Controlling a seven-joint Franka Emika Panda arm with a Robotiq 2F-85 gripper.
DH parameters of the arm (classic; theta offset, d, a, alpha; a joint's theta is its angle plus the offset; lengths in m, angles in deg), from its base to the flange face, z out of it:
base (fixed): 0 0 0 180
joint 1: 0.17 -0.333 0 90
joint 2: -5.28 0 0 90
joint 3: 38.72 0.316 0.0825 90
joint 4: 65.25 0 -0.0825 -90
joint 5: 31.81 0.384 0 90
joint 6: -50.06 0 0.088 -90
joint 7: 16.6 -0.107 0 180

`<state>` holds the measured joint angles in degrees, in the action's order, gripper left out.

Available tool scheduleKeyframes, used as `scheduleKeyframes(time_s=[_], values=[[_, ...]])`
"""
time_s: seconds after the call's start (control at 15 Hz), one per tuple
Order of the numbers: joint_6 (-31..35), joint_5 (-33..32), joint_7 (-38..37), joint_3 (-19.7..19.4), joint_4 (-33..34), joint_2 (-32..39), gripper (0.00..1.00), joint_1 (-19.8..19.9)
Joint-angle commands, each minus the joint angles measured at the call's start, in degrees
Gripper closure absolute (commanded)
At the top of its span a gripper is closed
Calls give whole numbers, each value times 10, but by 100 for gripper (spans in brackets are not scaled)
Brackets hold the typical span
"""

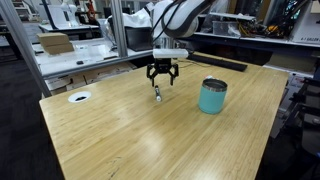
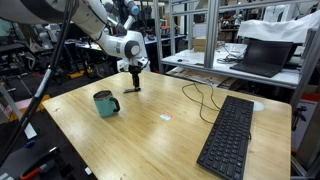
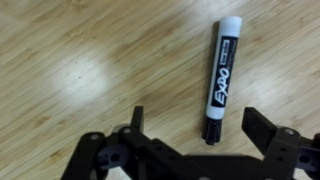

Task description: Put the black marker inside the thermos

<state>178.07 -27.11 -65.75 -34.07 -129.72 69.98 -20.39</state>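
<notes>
The black marker (image 3: 218, 78) lies flat on the wooden table, white-bodied with a black cap end nearest my jaws. It also shows small under the gripper in an exterior view (image 1: 157, 95). My gripper (image 3: 194, 125) is open, hovering above the table with the marker's black end between its fingers, not touching it. It shows in both exterior views (image 1: 162, 80) (image 2: 134, 80). The teal thermos (image 1: 212, 96) stands upright on the table, apart from the gripper, also in an exterior view (image 2: 105, 103).
A small white ring (image 1: 79, 97) lies near a table corner. A long black bar (image 2: 228, 135) and a cable (image 2: 205, 100) lie on the table. A laptop (image 2: 262, 55) sits on a neighbouring desk. Shelving stands behind the table.
</notes>
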Motion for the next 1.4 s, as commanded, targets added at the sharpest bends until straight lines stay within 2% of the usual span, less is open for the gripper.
scheduleKeyframes(time_s=[0.0, 0.47, 0.73, 0.87, 1.0, 1.33], values=[[0, 15, 20, 7, 30, 19, 26, 3], [-10, 16, 17, 13, 69, 40, 77, -3], [-17, 19, 16, 16, 90, 61, 100, -5], [-22, 22, 17, 19, 101, 68, 95, -5], [-22, 22, 13, 18, 104, 67, 95, -7], [-6, 2, -24, 5, 55, 20, 95, -11]])
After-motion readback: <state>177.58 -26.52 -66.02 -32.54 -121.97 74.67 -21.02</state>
